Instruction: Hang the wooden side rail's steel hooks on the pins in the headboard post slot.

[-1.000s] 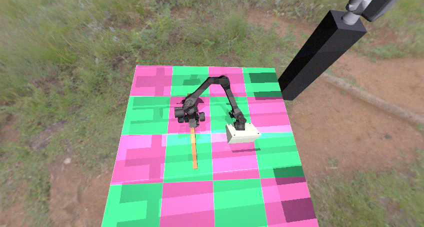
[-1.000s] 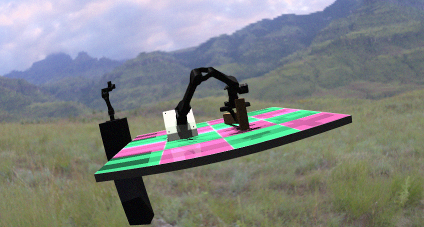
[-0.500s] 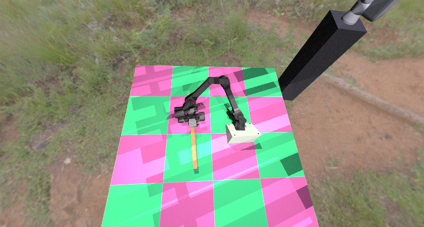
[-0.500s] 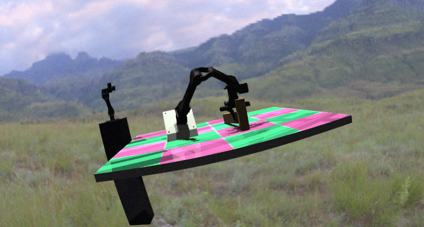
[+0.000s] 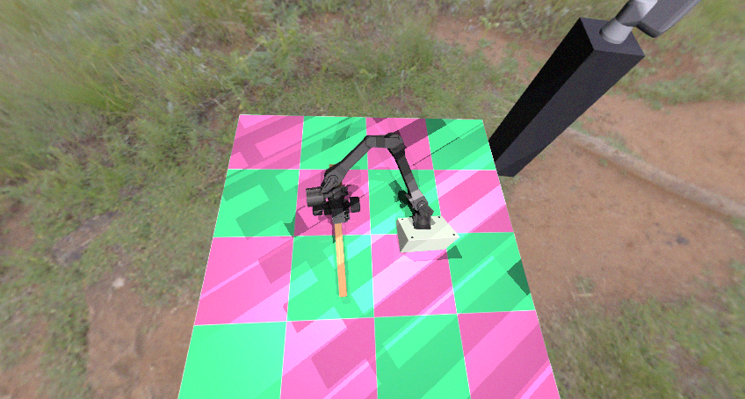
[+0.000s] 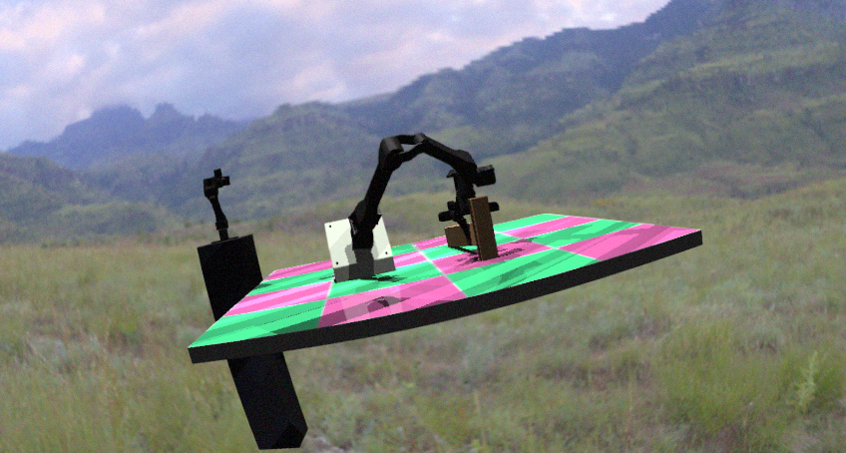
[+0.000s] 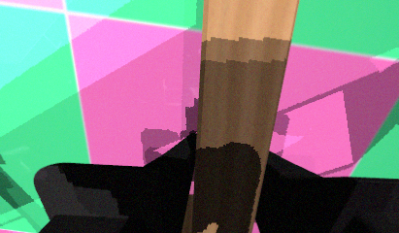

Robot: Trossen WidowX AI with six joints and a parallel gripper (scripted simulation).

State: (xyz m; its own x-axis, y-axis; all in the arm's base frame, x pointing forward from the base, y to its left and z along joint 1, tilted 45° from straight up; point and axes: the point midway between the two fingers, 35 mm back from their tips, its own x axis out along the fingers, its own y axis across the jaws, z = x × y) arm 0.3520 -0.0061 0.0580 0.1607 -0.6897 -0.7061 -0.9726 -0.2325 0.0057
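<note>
The wooden side rail [image 5: 340, 262] [image 6: 456, 235] [image 7: 245, 92] is a long, narrow board. In the top view it runs from under the gripper toward the front. My gripper [image 5: 340, 218] [image 6: 466, 227] [image 7: 215, 140] is shut on the rail, with one finger on each side of it in the wrist view. The brown headboard post [image 6: 484, 228] stands upright in the exterior view, close beside the gripper and the rail's near end. The arm mostly covers it in the top view. The hooks, slot and pins are hidden, so I cannot tell whether they touch.
The arm's pale base block [image 5: 425, 241] [image 6: 347, 243] stands on the checkered table [image 5: 235, 359] [image 6: 658, 237], right of the rail in the top view. Off the table's edge is a tall black pillar [image 5: 569, 97] [image 6: 228, 276] with another arm on top.
</note>
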